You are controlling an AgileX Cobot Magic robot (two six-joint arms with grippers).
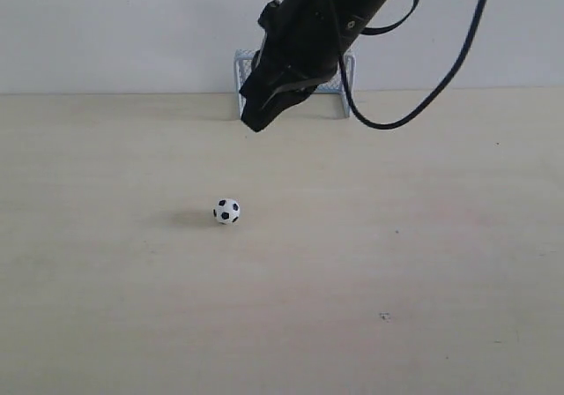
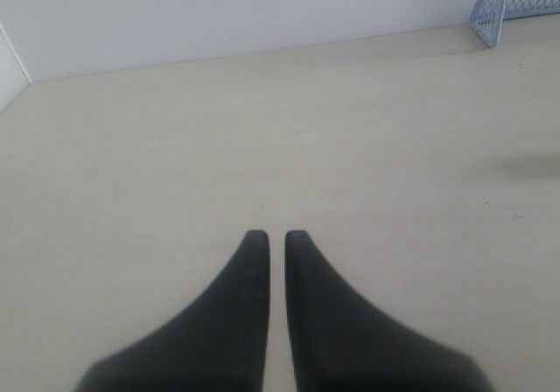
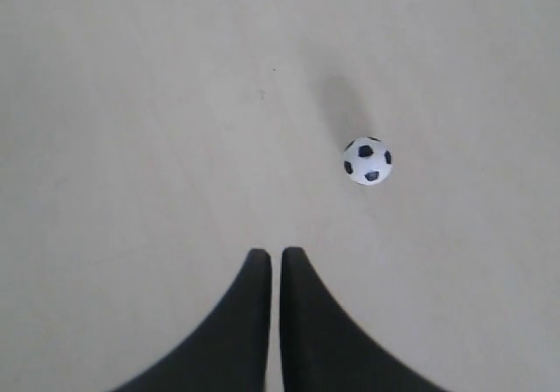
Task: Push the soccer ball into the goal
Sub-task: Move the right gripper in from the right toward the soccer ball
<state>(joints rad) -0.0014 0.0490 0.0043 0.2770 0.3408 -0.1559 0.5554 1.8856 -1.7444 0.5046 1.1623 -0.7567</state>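
Note:
The soccer ball [image 1: 226,211], tiny and white with black patches, rests on the pale table in front of the goal [image 1: 343,79], well apart from it. The goal stands against the back wall, largely hidden behind a black arm. That arm's gripper [image 1: 257,123] hangs above the table between goal and ball, touching neither. In the right wrist view the right gripper [image 3: 276,254] is shut and empty, with the ball [image 3: 367,160] ahead and off to one side. The left gripper [image 2: 269,234] is also shut and empty, with one corner of the goal [image 2: 503,3] far off.
A black cable [image 1: 441,78] loops down from the arm beside the goal. The white wall [image 1: 106,33] runs along the back edge of the wooden table [image 1: 397,263]. A faint shadow [image 2: 534,166] lies on the table in the left wrist view.

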